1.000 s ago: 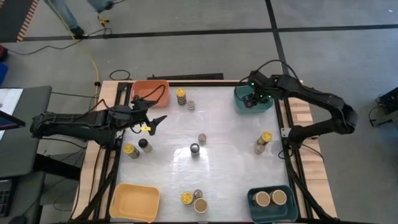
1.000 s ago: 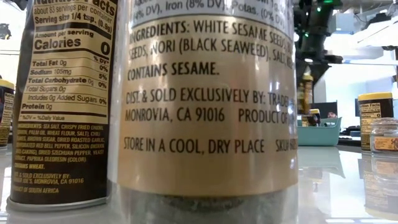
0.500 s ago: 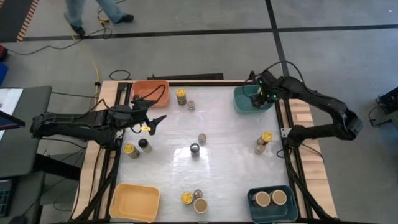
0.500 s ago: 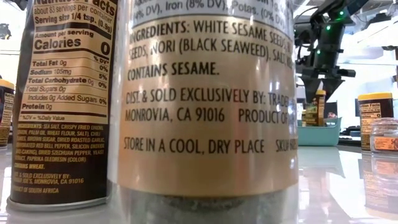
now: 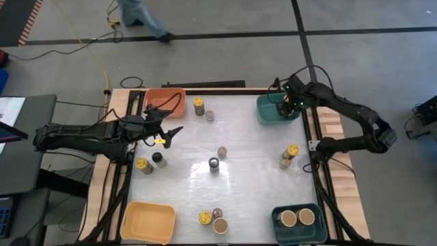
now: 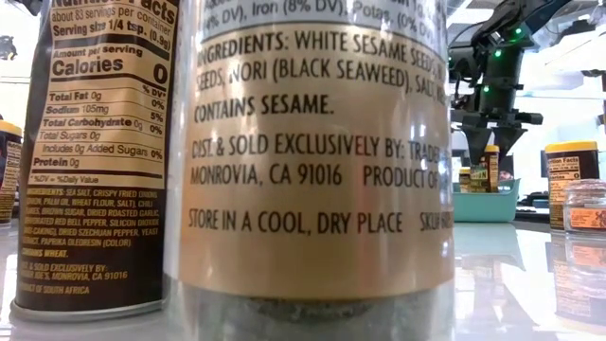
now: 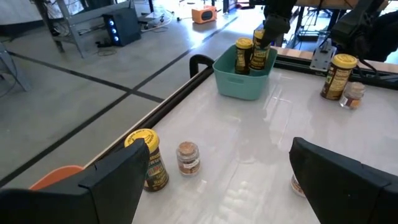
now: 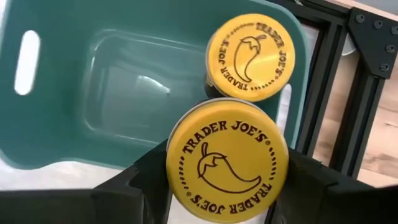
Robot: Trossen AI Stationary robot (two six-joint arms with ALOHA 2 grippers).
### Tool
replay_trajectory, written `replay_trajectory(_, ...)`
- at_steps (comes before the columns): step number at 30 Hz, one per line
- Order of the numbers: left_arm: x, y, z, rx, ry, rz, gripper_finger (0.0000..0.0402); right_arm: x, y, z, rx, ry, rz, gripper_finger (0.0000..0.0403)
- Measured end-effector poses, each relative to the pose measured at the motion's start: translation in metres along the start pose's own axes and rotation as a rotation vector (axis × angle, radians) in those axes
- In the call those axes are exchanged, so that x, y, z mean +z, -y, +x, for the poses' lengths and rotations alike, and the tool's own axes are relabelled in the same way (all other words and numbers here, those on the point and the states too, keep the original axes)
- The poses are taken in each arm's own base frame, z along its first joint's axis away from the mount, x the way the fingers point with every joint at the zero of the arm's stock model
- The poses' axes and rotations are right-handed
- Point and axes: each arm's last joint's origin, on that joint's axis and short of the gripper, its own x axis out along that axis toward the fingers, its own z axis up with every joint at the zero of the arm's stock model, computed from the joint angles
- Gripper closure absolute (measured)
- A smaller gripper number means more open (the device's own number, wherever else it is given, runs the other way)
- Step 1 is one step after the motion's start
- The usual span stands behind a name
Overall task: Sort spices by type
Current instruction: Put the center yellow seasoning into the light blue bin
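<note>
The yellow-lidded jar (image 8: 227,163) with the chili pepper logo sits pinched between the two fingers of the right hand (image 8: 217,180), right over the light teal bin (image 5: 272,113) at the far right corner of the surface (image 5: 246,147). A second yellow-lidded jar (image 8: 250,56) already stands inside that bin, touching or nearly touching the held one, near the bin's wall; the rest of the bin's floor is bare. From the left wrist view both jars poke up above the teal rim. The dark teal bin (image 5: 298,232) at the near right corner holds two wide tan-lidded jars (image 5: 296,217) side by side. The orange bin (image 5: 164,100) at the far left and the yellow bin (image 5: 147,222) at the near left look like they have nothing in them, though a cable and the left arm cover part of the orange one. Loose jars are scattered over the surface: a yellow-lidded one with a small jar beside it near the orange bin, a pair at the right edge, a few in the middle, a cluster at the near edge. The left hand (image 5: 169,134) hovers near the orange bin, fingers spread wide, holding nothing. The low view is mostly blocked by two jars right at the lens, labels cut off at the top. A person's legs (image 5: 140,15) are cut off at the top edge.
</note>
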Motion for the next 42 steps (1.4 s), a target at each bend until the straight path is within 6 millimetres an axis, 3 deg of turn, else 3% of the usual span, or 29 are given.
replay_trajectory(13, 0.0, 0.0, 0.0, 0.0, 0.0, 0.0, 0.0029, 0.005, -0.004, 0.02, -0.032, -0.073, -0.032, 0.0158)
replay_trajectory(42, 0.0, 0.0, 0.0, 0.0, -0.001, -0.014, 0.0029, 0.005, -0.001, 0.021, -0.061, -0.073, -0.035, 0.0132)
